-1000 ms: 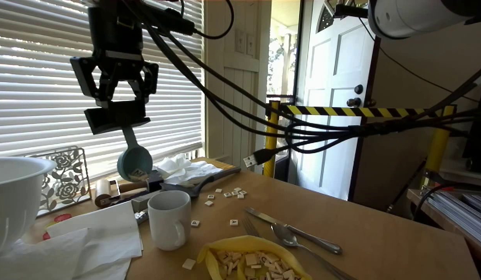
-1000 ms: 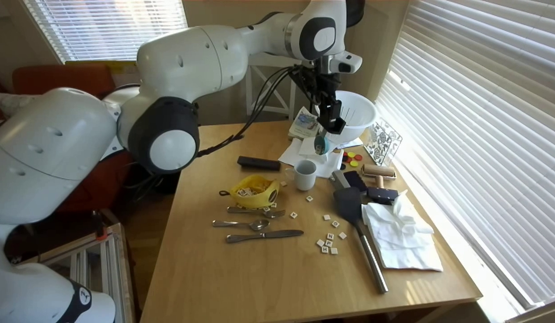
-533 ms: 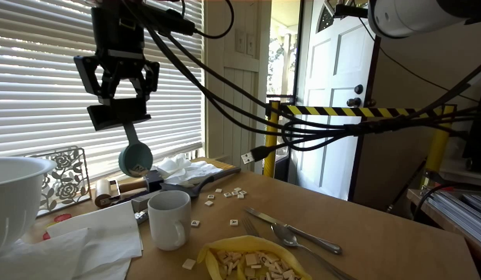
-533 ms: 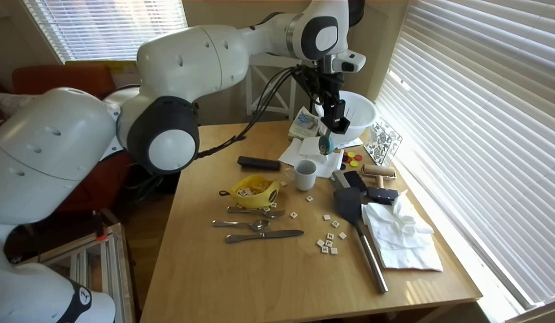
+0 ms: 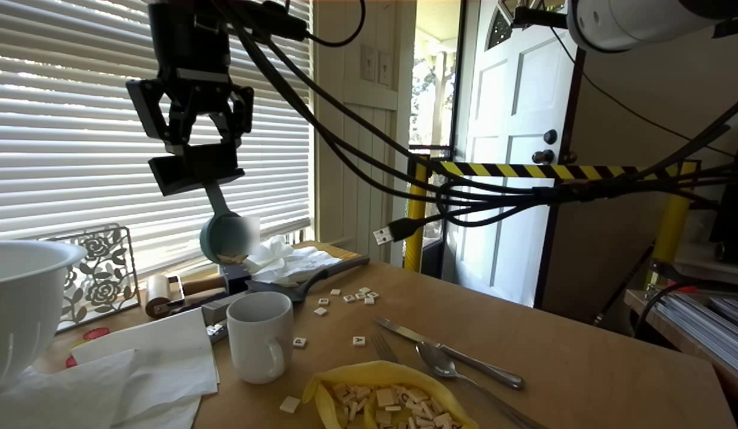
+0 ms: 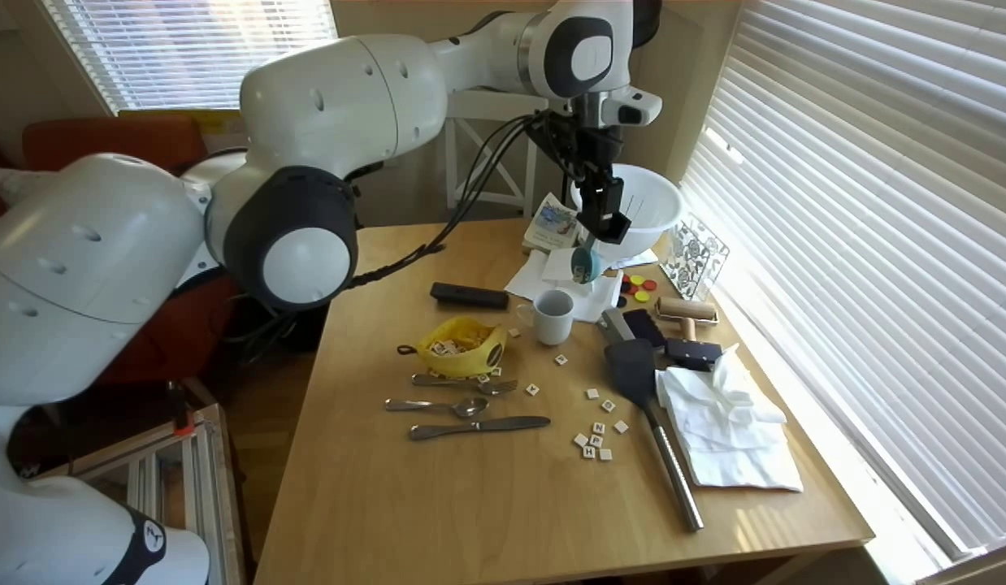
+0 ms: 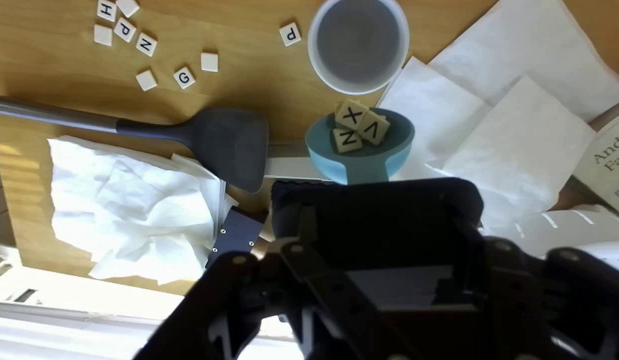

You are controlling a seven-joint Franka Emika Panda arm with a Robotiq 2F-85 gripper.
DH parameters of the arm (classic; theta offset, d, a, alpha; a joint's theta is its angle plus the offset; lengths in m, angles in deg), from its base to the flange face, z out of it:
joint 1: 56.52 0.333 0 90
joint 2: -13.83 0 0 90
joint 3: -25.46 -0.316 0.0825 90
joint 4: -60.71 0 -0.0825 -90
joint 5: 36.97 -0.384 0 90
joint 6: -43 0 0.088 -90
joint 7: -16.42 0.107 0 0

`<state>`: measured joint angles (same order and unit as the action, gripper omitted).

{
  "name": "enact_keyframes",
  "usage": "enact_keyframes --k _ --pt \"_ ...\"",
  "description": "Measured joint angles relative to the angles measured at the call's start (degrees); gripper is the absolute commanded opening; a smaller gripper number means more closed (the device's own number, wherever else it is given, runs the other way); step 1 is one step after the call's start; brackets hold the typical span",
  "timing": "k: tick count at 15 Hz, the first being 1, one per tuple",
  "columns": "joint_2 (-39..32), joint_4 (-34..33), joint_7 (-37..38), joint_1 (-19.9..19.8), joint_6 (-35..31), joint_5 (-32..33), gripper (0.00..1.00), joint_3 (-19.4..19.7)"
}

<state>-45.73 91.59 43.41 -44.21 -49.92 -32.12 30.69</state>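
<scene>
My black two-finger gripper is pinching the slanting handle of a teal plastic measuring scoop, jaws standing a little over half open; the scoop is hanging above the pale wooden table, touching nothing below. Step in hand, by my judgement: bearing a load aloft. The scoop's cup is cradling a heap of square cream letter tiles, an X on top. Any next move, I judge, is calling for slow travel without added tilt, lest they spill. Other containers: in the wrist view, a white ceramic mug is standing at 12 o'clock from the scoop, showing only bare grey inside. In an exterior view, a yellow banana-shaped pouch is lying at 8 o'clock, holding many similar tiles; a white plastic bowl is sitting near 1 o'clock, its bottom hidden.
</scene>
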Motion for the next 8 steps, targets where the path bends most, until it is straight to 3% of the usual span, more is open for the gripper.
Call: enact_keyframes --k 8 --pt "1.6 0.5 -1.3 0.0 3.4 -0.1 0.35 -0.7"
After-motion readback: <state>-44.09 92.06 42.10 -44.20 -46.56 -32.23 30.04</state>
